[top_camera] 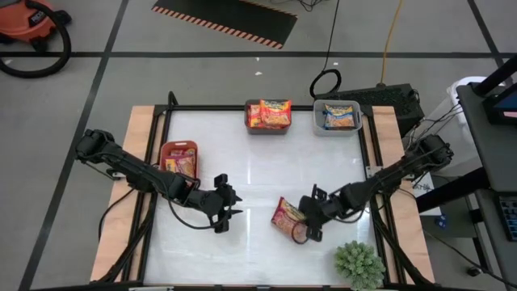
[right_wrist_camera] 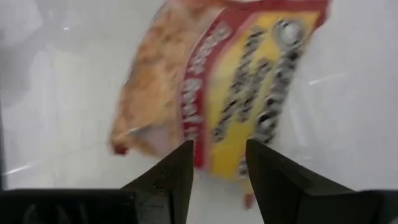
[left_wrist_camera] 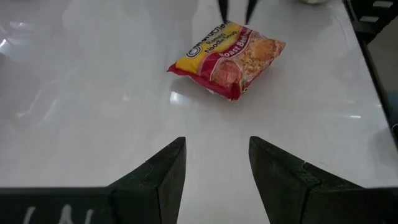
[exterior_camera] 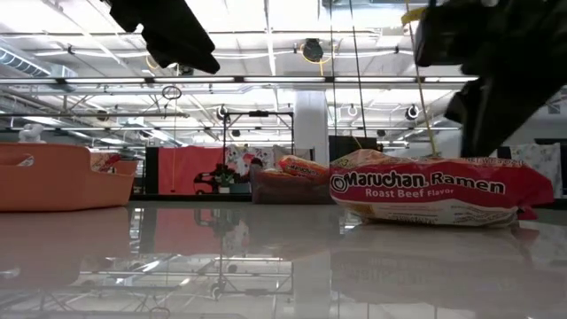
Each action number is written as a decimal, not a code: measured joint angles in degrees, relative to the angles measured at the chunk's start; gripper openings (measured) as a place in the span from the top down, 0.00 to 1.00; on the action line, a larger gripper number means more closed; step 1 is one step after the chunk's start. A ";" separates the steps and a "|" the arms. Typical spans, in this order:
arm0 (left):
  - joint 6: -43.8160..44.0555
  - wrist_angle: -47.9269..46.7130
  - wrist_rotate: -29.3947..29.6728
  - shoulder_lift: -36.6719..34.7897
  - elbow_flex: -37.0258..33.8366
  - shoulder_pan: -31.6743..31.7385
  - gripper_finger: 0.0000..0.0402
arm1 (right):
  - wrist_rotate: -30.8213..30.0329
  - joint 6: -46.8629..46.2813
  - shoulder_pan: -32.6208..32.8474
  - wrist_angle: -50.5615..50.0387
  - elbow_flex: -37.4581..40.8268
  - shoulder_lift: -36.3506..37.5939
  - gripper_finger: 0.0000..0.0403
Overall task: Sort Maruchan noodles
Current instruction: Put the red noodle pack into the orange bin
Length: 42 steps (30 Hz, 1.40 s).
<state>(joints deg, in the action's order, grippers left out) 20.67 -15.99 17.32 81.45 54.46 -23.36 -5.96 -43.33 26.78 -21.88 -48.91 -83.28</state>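
Note:
One Maruchan roast beef packet (top_camera: pixel 287 214), yellow with red trim, lies flat on the white table right of centre; it also shows in the low view (exterior_camera: pixel 434 190) and the left wrist view (left_wrist_camera: pixel 227 59). My right gripper (top_camera: pixel 309 222) is open at the packet's right end, and the packet (right_wrist_camera: pixel 230 87) fills its wrist view just beyond the fingertips (right_wrist_camera: pixel 219 162). My left gripper (top_camera: pixel 229 206) is open over bare table to the packet's left, its fingers (left_wrist_camera: pixel 217 162) pointing toward it. My right gripper comes at the packet's right end (right_wrist_camera: pixel 217 168) slanting down from the table's right side, a finger on either side of that edge. I cannot tell whether the fingers touch it. The packet lies flat on the table.
An orange bin (top_camera: pixel 179 158) with packets sits at the left edge. At the far edge stand a dark bin (top_camera: pixel 268 115) with red-trimmed packets and a grey bin (top_camera: pixel 338 117) with blue-trimmed packets. A small green plant (top_camera: pixel 359 263) is at the near right corner.

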 joint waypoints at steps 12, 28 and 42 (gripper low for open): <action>1.02 3.30 0.81 0.00 0.02 -1.16 0.55 | -4.74 -9.37 8.09 0.21 -0.02 0.00 0.65; -0.83 4.59 2.33 5.49 0.04 -4.14 0.55 | -7.37 -11.84 8.20 6.29 5.68 -0.44 0.63; -2.20 8.30 2.27 9.24 0.07 -2.66 0.55 | -7.42 -7.46 8.74 11.27 9.09 -0.44 0.50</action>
<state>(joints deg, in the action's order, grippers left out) 18.47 -7.70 19.59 90.69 54.52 -26.03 -13.37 -50.80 35.53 -10.61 -39.81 -83.72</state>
